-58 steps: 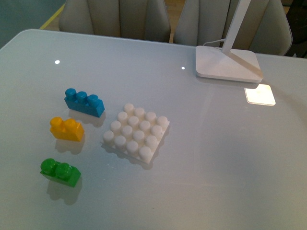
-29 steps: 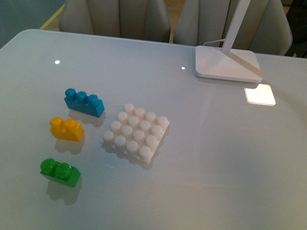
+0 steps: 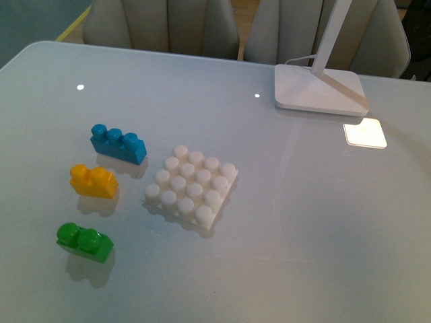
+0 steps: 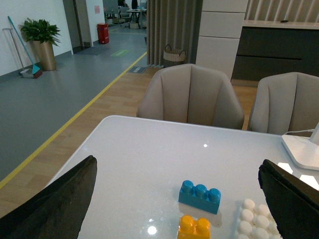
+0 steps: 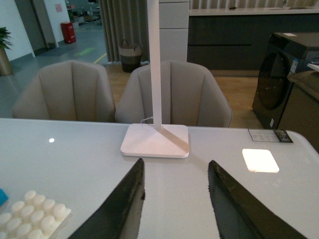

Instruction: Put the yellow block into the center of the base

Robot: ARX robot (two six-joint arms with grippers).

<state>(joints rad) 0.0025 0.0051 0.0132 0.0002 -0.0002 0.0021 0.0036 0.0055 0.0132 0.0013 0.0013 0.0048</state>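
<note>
The yellow block (image 3: 93, 182) lies on the table left of the white studded base (image 3: 192, 186), apart from it. In the left wrist view the yellow block (image 4: 195, 227) sits low between my wide-open left gripper (image 4: 177, 199) fingers, with the base (image 4: 256, 221) partly cut off at the edge. My right gripper (image 5: 175, 194) is open with nothing in it, pointing toward the lamp foot; the base (image 5: 32, 213) shows at the corner of that view. Neither arm appears in the front view.
A blue three-stud brick (image 3: 118, 143) lies behind the yellow block and a green brick (image 3: 85, 242) in front of it. A white lamp foot (image 3: 319, 89) stands at the back right. Chairs (image 3: 161, 23) line the far table edge.
</note>
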